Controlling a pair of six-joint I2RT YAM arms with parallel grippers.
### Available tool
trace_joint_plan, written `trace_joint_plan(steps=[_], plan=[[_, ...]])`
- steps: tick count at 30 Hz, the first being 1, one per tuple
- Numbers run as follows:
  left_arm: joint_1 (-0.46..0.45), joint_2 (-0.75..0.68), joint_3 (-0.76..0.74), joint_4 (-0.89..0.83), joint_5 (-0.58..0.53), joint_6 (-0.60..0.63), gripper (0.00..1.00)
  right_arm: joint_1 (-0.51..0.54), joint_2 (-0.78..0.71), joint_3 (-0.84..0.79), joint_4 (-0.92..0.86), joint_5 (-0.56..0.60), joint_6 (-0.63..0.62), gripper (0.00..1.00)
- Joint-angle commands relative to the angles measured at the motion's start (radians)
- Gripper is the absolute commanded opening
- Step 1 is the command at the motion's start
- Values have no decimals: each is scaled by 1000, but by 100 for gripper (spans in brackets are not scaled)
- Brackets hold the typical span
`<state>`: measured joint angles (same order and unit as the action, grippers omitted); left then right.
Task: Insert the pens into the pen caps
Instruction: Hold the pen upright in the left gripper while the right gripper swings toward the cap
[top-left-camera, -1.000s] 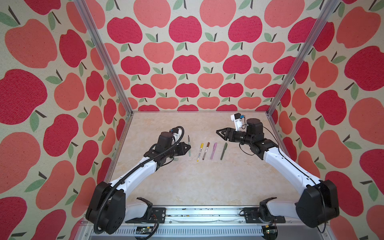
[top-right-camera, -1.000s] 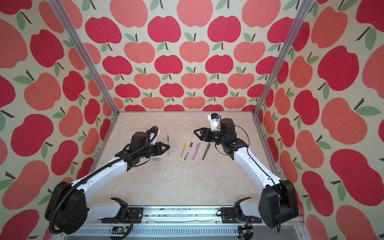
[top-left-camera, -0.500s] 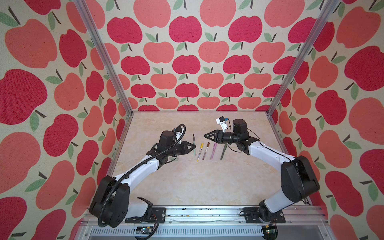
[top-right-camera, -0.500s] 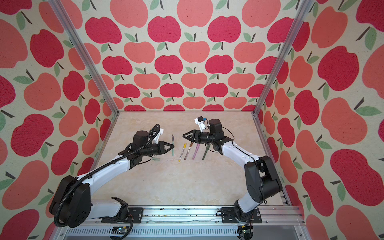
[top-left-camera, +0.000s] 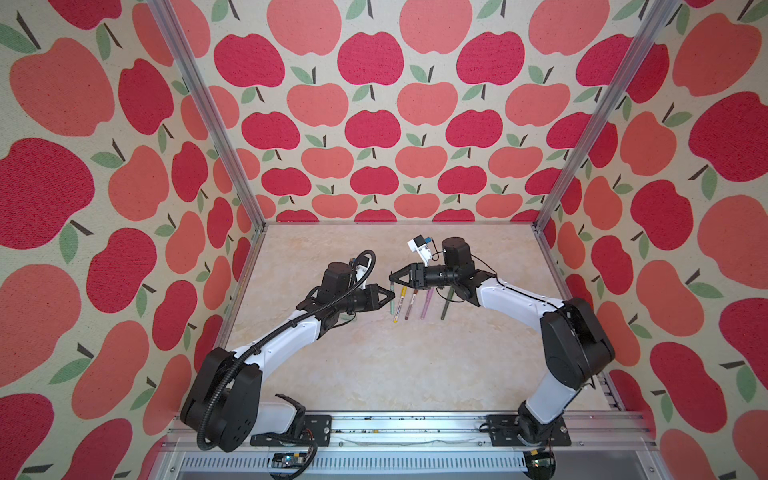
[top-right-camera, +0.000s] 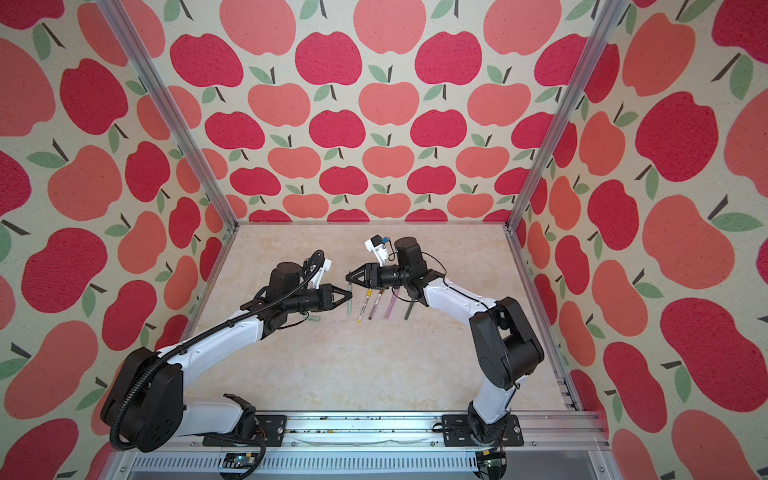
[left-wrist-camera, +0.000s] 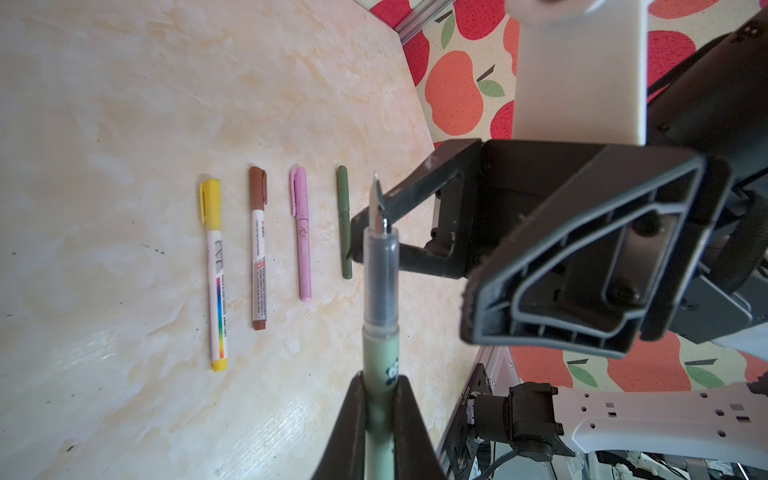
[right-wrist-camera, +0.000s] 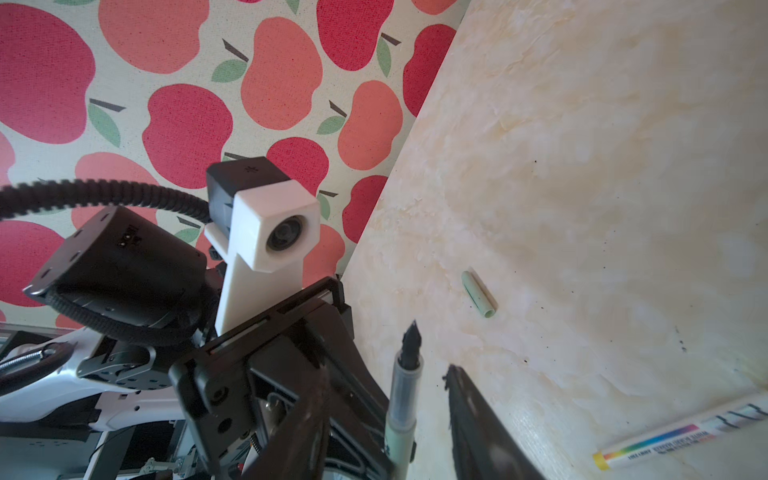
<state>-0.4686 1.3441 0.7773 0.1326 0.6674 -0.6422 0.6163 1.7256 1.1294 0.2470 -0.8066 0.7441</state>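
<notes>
My left gripper is shut on the barrel of a pale sage green pen, whose clear collar and dark pointed tip stick out bare. My right gripper stands open around that tip end, with a gap showing between the pen and one finger. In both top views the two grippers meet tip to tip above the table. A light green pen cap lies loose on the table near the left arm.
Four capped pens lie side by side on the marble table: a yellow-capped white one, a brown-capped white one, a pink one and a dark green one. Apple-patterned walls enclose the table.
My right gripper has swung left to the pen's tip and its jaws have narrowed. My left gripper has carried the pen to the right to meet it.
</notes>
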Motion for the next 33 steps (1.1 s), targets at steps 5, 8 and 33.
trace_joint_plan(steps=[5,8,33], plan=[[-6,-13,22,28,-2,-11,7,16,38,42,11,-22,5,30],[-5,-14,22,27,-9,-14,7,18,40,47,8,-25,3,22],[-5,-22,-10,21,-39,-32,29,42,23,63,-1,0,-16,6]])
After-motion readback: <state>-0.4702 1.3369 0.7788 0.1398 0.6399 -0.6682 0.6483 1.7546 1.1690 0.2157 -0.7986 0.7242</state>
